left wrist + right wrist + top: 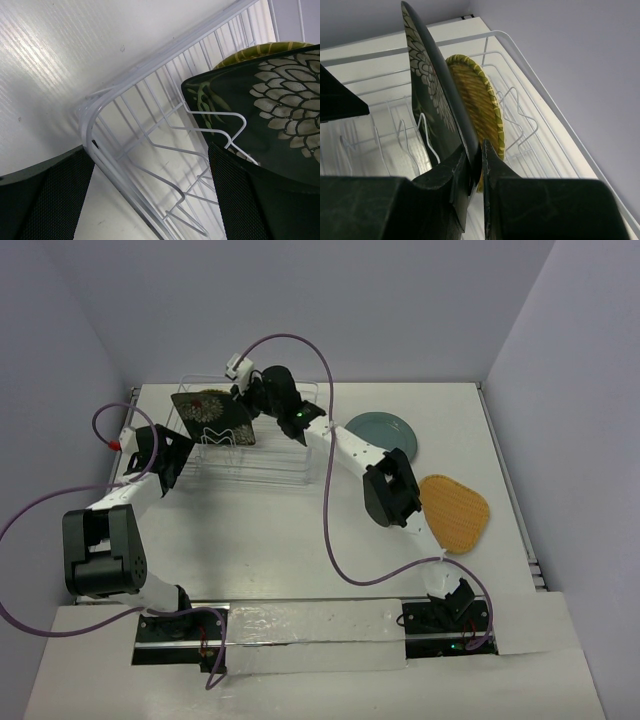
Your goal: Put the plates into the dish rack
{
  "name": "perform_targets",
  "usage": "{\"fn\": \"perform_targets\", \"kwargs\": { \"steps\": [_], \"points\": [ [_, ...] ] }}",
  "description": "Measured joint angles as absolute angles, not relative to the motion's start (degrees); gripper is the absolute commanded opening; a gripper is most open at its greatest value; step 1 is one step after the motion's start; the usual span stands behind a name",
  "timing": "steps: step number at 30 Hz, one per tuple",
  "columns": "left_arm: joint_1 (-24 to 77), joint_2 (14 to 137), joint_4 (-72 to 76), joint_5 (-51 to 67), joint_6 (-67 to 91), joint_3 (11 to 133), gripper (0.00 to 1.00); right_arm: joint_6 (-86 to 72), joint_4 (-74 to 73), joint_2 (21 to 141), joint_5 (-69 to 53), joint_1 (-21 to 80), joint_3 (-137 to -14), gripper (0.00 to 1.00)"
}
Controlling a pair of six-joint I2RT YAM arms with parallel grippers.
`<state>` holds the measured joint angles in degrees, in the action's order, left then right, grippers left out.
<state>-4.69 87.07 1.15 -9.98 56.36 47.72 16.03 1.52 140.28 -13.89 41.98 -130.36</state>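
Note:
The clear wire dish rack stands at the back left of the table. A black square plate with white flowers stands on edge in it, leaning between dividers, with the yellow woven plate upright just behind it. My right gripper is shut on the black plate's edge. At the rack's left end my left gripper is open, and the rack's corner rim runs between its fingers. The teal-grey plate and the orange woven plate lie flat on the table to the right.
The right arm stretches across the rack's right end, a purple cable looping above it. Walls close the table at the back and both sides. The teal-grey plate lies just right of the rack.

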Motion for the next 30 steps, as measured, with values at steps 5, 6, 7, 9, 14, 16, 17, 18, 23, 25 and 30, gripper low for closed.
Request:
{"fn": "perform_targets", "kwargs": {
  "steps": [5, 6, 7, 9, 14, 16, 17, 18, 23, 25, 30],
  "points": [
    [-4.69, 87.07, 1.13, -9.96, 56.34, 47.72, 0.99, 14.35, 2.13, 140.27, -14.68, 41.41, -129.75, 0.02],
    [-4.69, 87.03, 1.11, -9.98, 56.34, 47.72, 0.99, 13.96, 2.11, 140.27, -14.81, 41.23, -129.75, 0.06],
    [-4.69, 86.97, 1.09, -9.98, 56.34, 47.72, 0.99, 13.49, 2.07, 140.28, -14.86, 41.08, -129.74, 0.13],
    [-4.69, 86.73, 1.08, -9.98, 56.31, 47.72, 1.00, 12.69, 2.13, 140.28, -15.05, 40.79, -129.55, 0.32],
    [-4.69, 84.98, 0.58, -9.98, 56.31, 47.72, 0.99, 10.92, 4.76, 138.86, -15.40, 40.34, -124.71, 0.57],
    [-4.69, 84.11, -0.02, -10.00, 56.31, 47.72, 0.99, 10.57, 5.68, 137.81, -15.43, 40.34, -122.27, 0.66],
    [-4.69, 83.70, -0.32, -10.00, 56.31, 47.72, 0.99, 10.41, 5.95, 137.28, -15.42, 40.34, -121.28, 0.71],
    [-4.69, 83.30, -0.59, -10.01, 56.31, 47.72, 0.99, 10.21, 6.15, 136.73, -15.42, 40.34, -120.39, 0.78],
    [-4.69, 81.18, -1.39, -10.07, 56.26, 47.72, 0.99, 9.19, 7.00, 133.31, -14.51, 40.32, -118.10, 0.96],
    [-4.69, 79.64, -1.53, -10.18, 56.00, 47.73, 0.99, 8.46, 7.31, 131.17, -13.46, 40.09, -117.15, 1.00],
    [-4.69, 73.91, -4.36, -10.37, 53.70, 48.51, 0.99, 5.41, 8.02, 121.27, -11.05, 38.59, -110.19, 1.00]
  ]
}}
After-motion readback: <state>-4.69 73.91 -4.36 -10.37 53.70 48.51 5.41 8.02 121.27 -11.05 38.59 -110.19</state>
